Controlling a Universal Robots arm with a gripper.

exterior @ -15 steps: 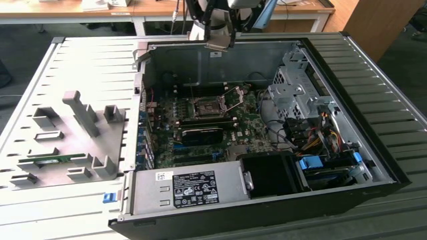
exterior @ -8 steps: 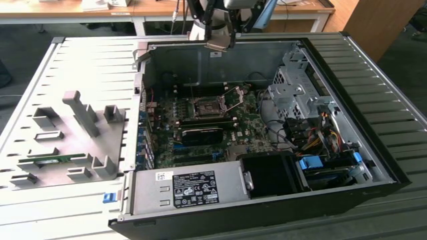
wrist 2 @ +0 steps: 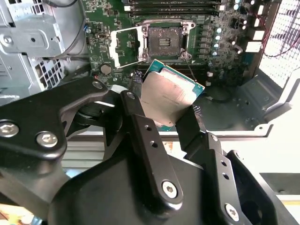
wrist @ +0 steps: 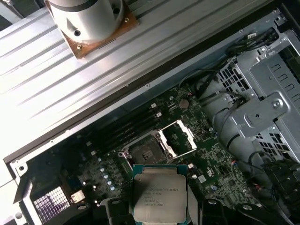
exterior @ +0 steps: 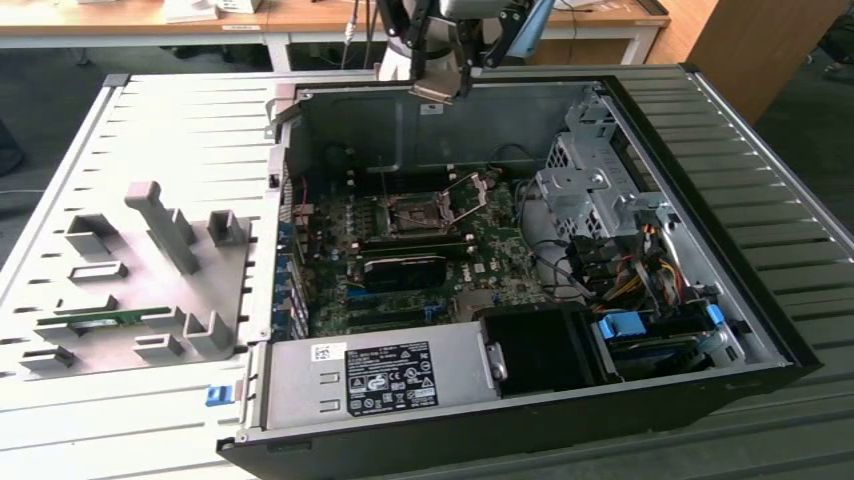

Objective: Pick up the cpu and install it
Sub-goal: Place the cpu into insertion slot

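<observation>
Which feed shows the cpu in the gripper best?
The second wrist view: the cpu sits large and mostly visible, pinched at its edges by the gripper. The first wrist view shows its metal top, partly cut off by the frame. The exterior view shows it small, above the case.

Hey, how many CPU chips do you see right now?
1. The cpu is clamped in the pincer, held over the open case, apart from the empty socket. Others could be hidden inside.

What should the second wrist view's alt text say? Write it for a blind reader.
The black gripper holds the silver-topped cpu, tilted, above the green motherboard. Beyond it sits the empty socket, its metal frame flipped open.
</observation>
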